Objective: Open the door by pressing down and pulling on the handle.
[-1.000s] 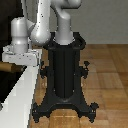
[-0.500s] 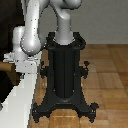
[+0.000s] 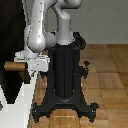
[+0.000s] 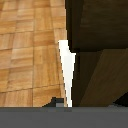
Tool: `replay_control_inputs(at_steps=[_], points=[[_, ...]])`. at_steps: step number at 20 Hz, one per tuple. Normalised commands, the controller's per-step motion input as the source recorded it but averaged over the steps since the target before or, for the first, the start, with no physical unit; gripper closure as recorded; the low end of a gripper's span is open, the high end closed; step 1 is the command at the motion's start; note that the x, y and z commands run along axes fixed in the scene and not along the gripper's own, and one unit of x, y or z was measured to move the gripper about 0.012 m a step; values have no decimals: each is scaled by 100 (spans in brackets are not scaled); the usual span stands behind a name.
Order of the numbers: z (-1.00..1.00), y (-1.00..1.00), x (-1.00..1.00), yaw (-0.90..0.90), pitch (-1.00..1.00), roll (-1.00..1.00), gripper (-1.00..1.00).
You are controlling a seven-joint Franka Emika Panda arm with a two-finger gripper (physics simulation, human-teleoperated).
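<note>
The door (image 3: 11, 35) is a dark panel with a pale frame (image 3: 17, 107) at the exterior view's left edge. Its tan handle (image 3: 12, 66) sticks out from the panel at mid height. My gripper (image 3: 26, 70) sits right against the handle's outer end, with the grey-white hand (image 3: 36, 62) just beyond it. Its fingers are too small and blurred to read as open or shut. In the wrist view a dark brown surface (image 4: 100, 30) fills one side very close up. A white sliver of frame (image 4: 66, 65) runs beside it.
The black robot pedestal (image 3: 65, 75) stands in the middle on a wooden floor (image 3: 110, 80), its feet spreading close to the door frame. The white arm links (image 3: 37, 30) hang over the door's edge. A wood floor (image 4: 30, 45) also shows in the wrist view.
The gripper has come down and toward the exterior view's right, ending level with the handle. The handle and door edge have shifted slightly the same way.
</note>
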Motion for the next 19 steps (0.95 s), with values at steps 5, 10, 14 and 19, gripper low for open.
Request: replay_control_inputs(at_steps=[5,10,14,19], points=[[0,100,0,0,0,0,100],[0,100,0,0,0,0,100],[0,100,0,0,0,0,100],[0,40,0,0,0,0,100]])
